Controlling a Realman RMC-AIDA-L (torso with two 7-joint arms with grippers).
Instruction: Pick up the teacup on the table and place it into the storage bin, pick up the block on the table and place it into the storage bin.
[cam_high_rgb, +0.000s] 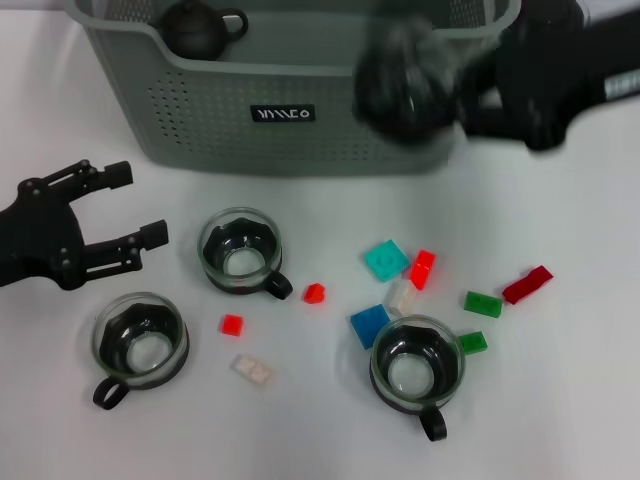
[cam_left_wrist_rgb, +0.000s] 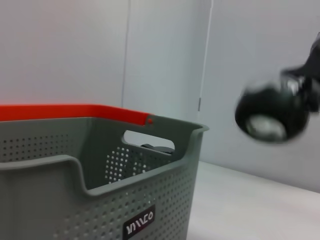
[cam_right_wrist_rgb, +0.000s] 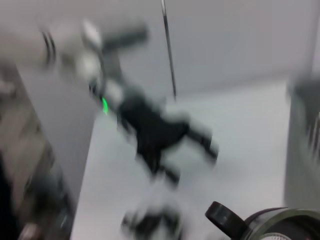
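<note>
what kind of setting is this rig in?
Probably a lab or test bench, not a home: a plain white table, bare pale walls in the left wrist view, and staged props: a grey-green perforated plastic storage bin, glass teacups, scattered small coloured plastic blocks.

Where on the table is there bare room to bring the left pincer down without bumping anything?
Bare table lies between the left pincer and the storage bin, and along the near edge between the left teacup and the right teacup. The blocks around the blue block crowd the right-centre. The right pincer carries a teacup at the bin.
</note>
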